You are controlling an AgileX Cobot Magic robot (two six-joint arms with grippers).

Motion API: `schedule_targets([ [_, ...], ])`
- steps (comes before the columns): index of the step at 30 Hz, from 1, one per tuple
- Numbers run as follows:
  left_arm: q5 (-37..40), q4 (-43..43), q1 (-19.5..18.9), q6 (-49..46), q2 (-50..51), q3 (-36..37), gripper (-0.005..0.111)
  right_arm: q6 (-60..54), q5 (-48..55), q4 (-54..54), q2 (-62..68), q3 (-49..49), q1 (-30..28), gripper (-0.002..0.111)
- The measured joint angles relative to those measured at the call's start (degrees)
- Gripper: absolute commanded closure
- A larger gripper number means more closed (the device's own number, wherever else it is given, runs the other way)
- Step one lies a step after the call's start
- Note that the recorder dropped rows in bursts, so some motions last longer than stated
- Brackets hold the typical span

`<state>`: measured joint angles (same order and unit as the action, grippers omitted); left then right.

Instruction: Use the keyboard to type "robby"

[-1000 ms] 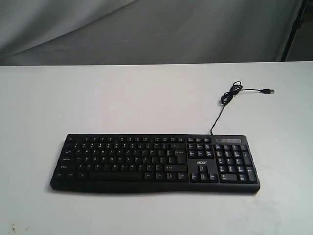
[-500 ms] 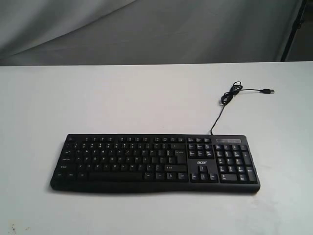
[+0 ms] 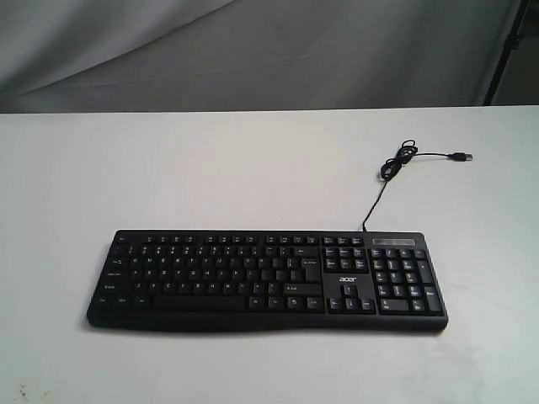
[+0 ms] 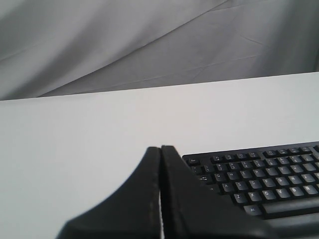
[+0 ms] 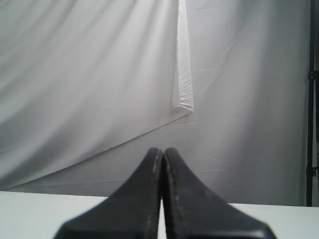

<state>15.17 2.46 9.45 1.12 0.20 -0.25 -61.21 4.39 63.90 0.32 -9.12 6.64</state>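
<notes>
The wide black keyboard (image 3: 266, 280) lies flat on the white table (image 3: 210, 177), number pad to the right, its thin black cable (image 3: 389, 168) curling off behind it to a loose USB plug. Neither arm shows in the exterior view. In the left wrist view my left gripper (image 4: 160, 149) is shut with nothing in it, held short of the keyboard's (image 4: 259, 174) Esc corner and not touching it. My right gripper (image 5: 162, 150) is shut and empty too, pointing at the grey backdrop; the keyboard is out of that view.
A grey cloth backdrop (image 3: 253, 50) hangs behind the table's far edge. A black stand pole (image 3: 505, 50) rises at the back right. Small dark specks (image 3: 24, 393) mark the table's near left corner.
</notes>
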Motion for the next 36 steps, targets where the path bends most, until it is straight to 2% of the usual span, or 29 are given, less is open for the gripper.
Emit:
schedule_targets([
  [4,0.0,0.0,0.0,0.0,0.0,0.0,0.107,25.7,1.4,-21.9,0.0,0.0,0.0,0.108],
  [8,0.0,0.0,0.0,0.0,0.0,0.0,0.107,55.2,6.4,-50.7,0.0,0.0,0.0,0.108],
  [10,0.0,0.0,0.0,0.0,0.0,0.0,0.107,61.2,8.9,-58.0,0.0,0.0,0.0,0.108],
  [16,0.0,0.0,0.0,0.0,0.0,0.0,0.107,63.3,10.4,-62.8,0.0,0.0,0.0,0.108],
  [21,0.0,0.0,0.0,0.0,0.0,0.0,0.107,59.5,13.3,-63.1,0.0,1.0,0.0,0.108],
  [28,0.0,0.0,0.0,0.0,0.0,0.0,0.107,59.3,13.9,-63.2,0.0,6.1,0.0,0.108],
  [36,0.0,0.0,0.0,0.0,0.0,0.0,0.107,59.2,14.1,-63.3,0.0,7.6,0.0,0.108],
])
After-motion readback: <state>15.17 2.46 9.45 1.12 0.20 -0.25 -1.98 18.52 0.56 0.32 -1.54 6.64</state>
